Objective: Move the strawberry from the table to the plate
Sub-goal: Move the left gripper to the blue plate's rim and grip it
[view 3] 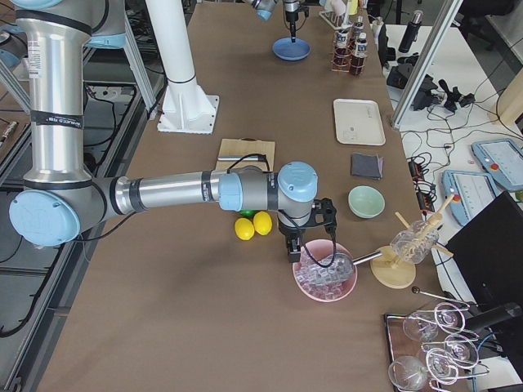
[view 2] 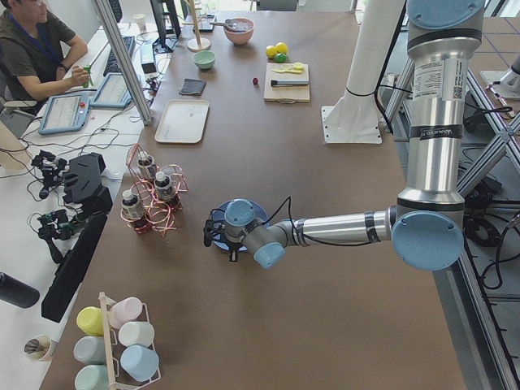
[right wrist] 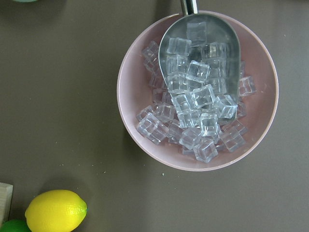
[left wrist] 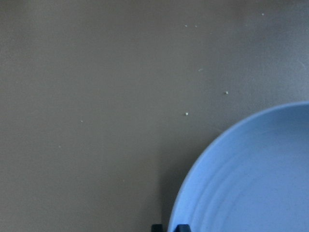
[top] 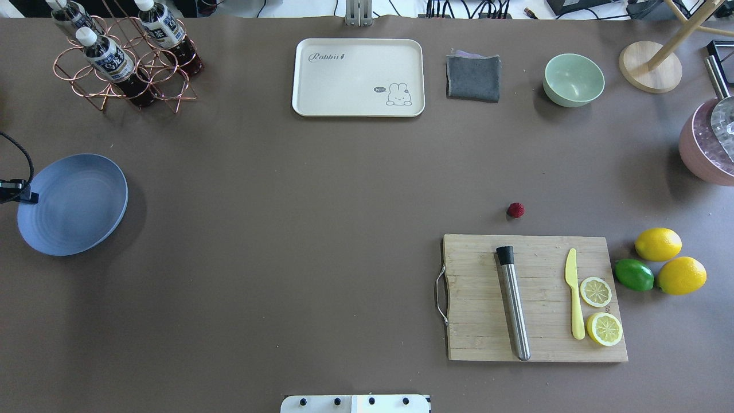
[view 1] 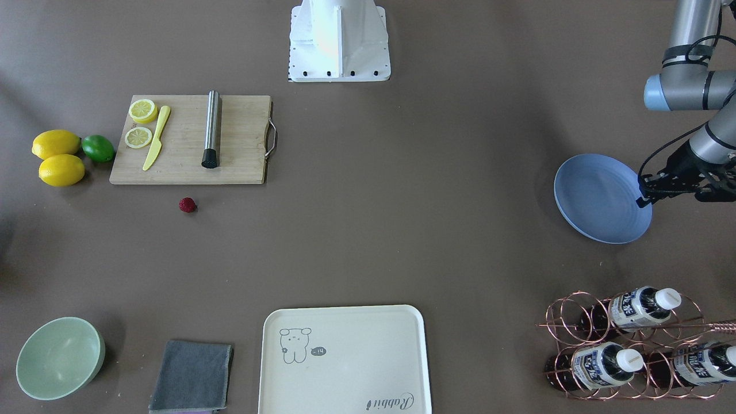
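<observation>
The strawberry is a small dark-red berry lying alone on the brown table, just beyond the cutting board. The light-blue plate sits far across the table on my left side. My left gripper is at that plate's rim. In the left wrist view its two dark tips stand close together with the rim between them, shut on the plate. My right gripper hangs over a pink bowl of ice, and it is wide open.
A wooden cutting board carries a steel muddler, a yellow knife and lemon slices. Lemons and a lime lie beside it. Also here: cream tray, grey cloth, green bowl, bottle rack, pink ice bowl.
</observation>
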